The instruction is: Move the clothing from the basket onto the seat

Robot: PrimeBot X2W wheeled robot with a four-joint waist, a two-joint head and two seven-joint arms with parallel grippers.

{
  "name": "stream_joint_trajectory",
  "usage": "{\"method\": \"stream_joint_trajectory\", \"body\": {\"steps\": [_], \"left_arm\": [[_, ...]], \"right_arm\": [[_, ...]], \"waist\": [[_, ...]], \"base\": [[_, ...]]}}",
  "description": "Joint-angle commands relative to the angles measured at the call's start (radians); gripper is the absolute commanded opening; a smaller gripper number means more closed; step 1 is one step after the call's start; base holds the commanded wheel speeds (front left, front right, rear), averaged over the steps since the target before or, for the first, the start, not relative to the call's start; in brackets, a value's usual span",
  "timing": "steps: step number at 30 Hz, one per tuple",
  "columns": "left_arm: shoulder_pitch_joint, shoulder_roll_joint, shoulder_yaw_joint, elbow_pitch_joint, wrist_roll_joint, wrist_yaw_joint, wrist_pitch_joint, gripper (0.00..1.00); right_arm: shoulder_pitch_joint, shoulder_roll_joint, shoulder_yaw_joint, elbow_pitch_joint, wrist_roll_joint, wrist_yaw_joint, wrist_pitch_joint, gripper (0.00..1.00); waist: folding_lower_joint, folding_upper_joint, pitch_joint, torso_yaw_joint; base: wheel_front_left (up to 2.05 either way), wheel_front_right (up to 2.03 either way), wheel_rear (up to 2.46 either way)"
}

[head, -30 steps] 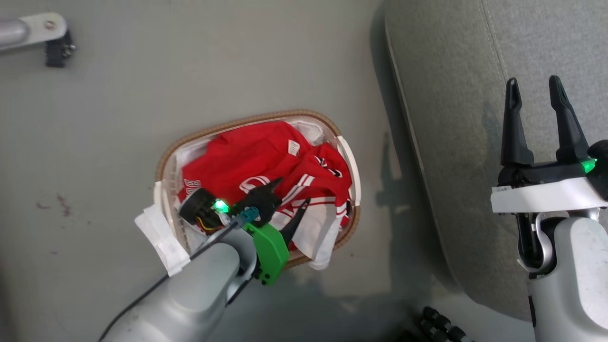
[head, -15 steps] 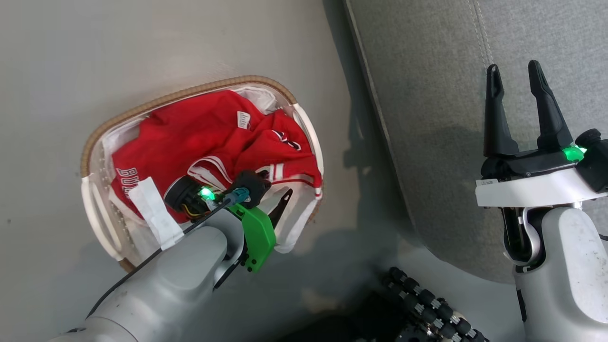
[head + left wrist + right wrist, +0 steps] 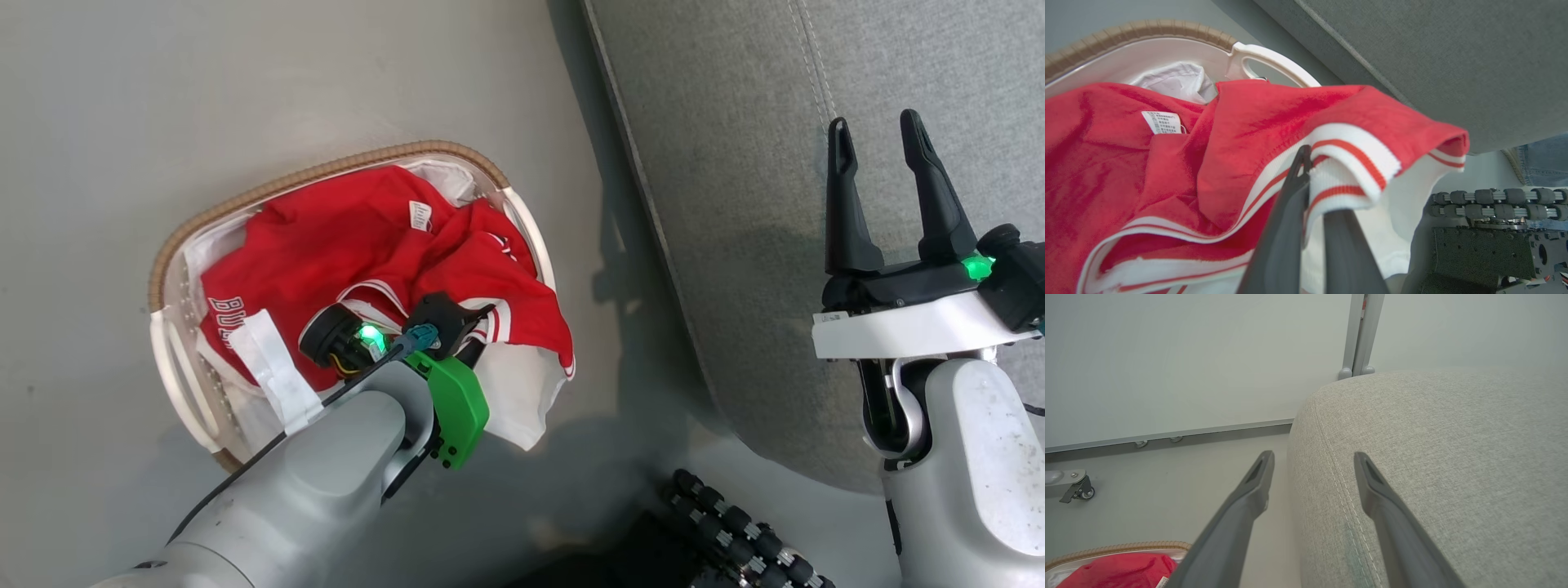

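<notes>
The white basket (image 3: 326, 173) with a brown woven rim stands on the grey floor, left of the seat (image 3: 735, 163). Red clothing (image 3: 343, 245) with white trim fills it; "BU" lettering shows at its left end. My left gripper (image 3: 478, 320) is shut on the red-and-white striped trim of one garment (image 3: 1347, 163), and that edge is lifted and hangs over the basket's right rim. In the left wrist view the left gripper (image 3: 1310, 171) pinches the trim between its dark fingers. My right gripper (image 3: 878, 135) hovers open over the seat's edge, nothing between its fingers (image 3: 1257, 486).
My wheeled base with black rollers (image 3: 735, 523) sits just below the basket and the seat corner. A caster foot (image 3: 1077, 490) stands on the floor by the wall, and a metal post (image 3: 1361, 335) rises behind the seat. Blue denim (image 3: 1543, 163) shows beyond the base.
My left gripper has shut on the striped trim and that garment edge now hangs over the basket's right rim. The head camera shifted early on. The right gripper has stayed open.
</notes>
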Motion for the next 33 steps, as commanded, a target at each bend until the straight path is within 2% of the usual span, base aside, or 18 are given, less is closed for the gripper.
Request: {"method": "stream_joint_trajectory", "body": {"steps": [1, 3, 7, 21, 27, 33], "left_arm": [[0.013, -0.003, -0.001, -0.002, -0.009, -0.003, -0.007, 0.0], [0.021, -0.002, 0.003, -0.009, -0.016, -0.003, -0.011, 0.0], [0.038, 0.021, 0.074, -0.074, 0.012, -0.003, -0.01, 0.0], [0.147, 0.096, 0.355, -0.374, 0.255, -0.003, -0.011, 0.0], [0.097, 0.159, 0.356, -0.499, 0.357, -0.003, -0.011, 0.0], [0.007, 0.234, 0.306, -0.577, 0.362, -0.003, -0.011, 0.0]], "right_arm": [[0.013, -0.003, -0.005, 0.007, -0.014, -0.001, -0.002, 1.0], [0.021, -0.003, -0.009, 0.013, -0.028, -0.001, -0.002, 1.0], [0.04, -0.003, -0.02, 0.022, -0.057, -0.001, -0.002, 1.0], [0.15, -0.003, -0.044, 0.065, -0.141, -0.001, -0.002, 1.0], [0.202, -0.003, -0.038, 0.077, -0.164, -0.001, -0.002, 1.0], [0.236, -0.003, -0.026, 0.085, -0.175, -0.001, -0.002, 1.0]], "waist": [[-0.0001, 0.0, -0.043, 0.036], [-0.0001, 0.0, -0.072, 0.054], [-0.0001, 0.0, -0.141, 0.094], [-0.0001, 0.0, -0.41, 0.214], [-0.0001, 0.0, -0.514, 0.251], [-0.0001, 0.0, -0.591, 0.265]], "base": [[0.0, 0.0, 0.0], [0.0, 0.0, 0.0], [0.0, 0.0, 0.0], [0.0, 0.0, 0.0], [0.0, 0.0, 0.0], [0.0, 0.0, 0.0]]}}
